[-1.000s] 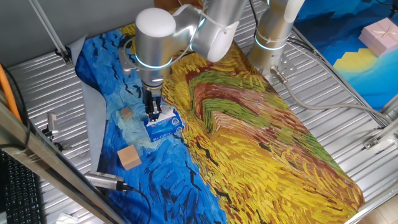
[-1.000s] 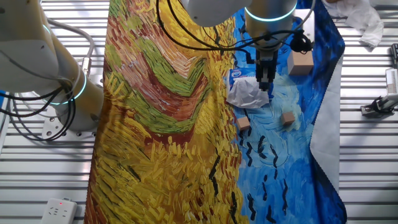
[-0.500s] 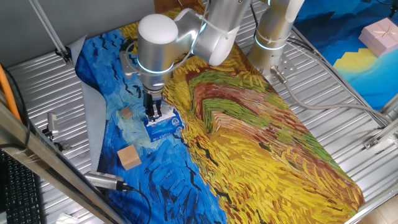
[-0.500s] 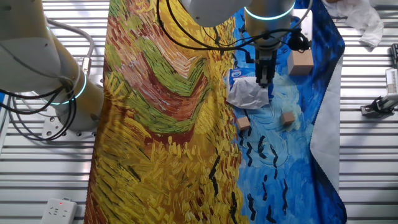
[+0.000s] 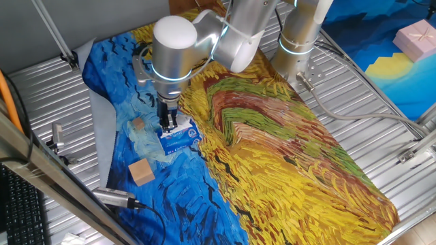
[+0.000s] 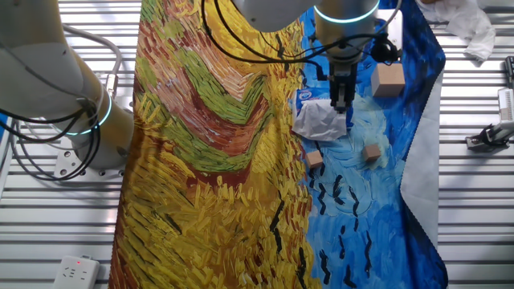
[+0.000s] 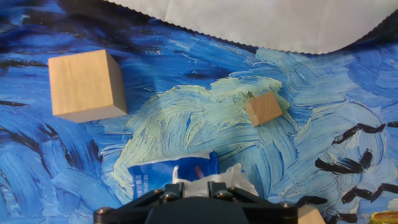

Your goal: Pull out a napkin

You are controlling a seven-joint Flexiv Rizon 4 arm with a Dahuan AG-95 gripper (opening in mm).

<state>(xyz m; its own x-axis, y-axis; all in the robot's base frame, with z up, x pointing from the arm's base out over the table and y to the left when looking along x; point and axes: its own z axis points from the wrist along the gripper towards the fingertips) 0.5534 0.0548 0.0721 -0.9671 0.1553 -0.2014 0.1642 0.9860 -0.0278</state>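
The napkin [image 6: 320,122] is a crumpled white sheet that sticks out of the small blue tissue pack [image 6: 307,98] on the painted cloth. In the hand view the napkin [image 7: 239,179] bunches up between my fingers, with the blue pack [image 7: 163,176] just beyond. My gripper [image 6: 341,103] points straight down over the pack and is shut on the napkin's top. In one fixed view my gripper [image 5: 167,124] stands on the pack [image 5: 180,139], and the napkin is mostly hidden behind the fingers.
A large wooden cube [image 7: 86,84] and a small one [image 7: 263,108] lie beyond the pack; a third small cube [image 6: 314,159] lies near the napkin. A white cloth edge [image 7: 267,22] lies further off. The arm's base [image 5: 300,41] stands at the back of the table.
The wrist has shifted slightly and the gripper has lowered a little and closed on the napkin. The pack and cubes have not moved.
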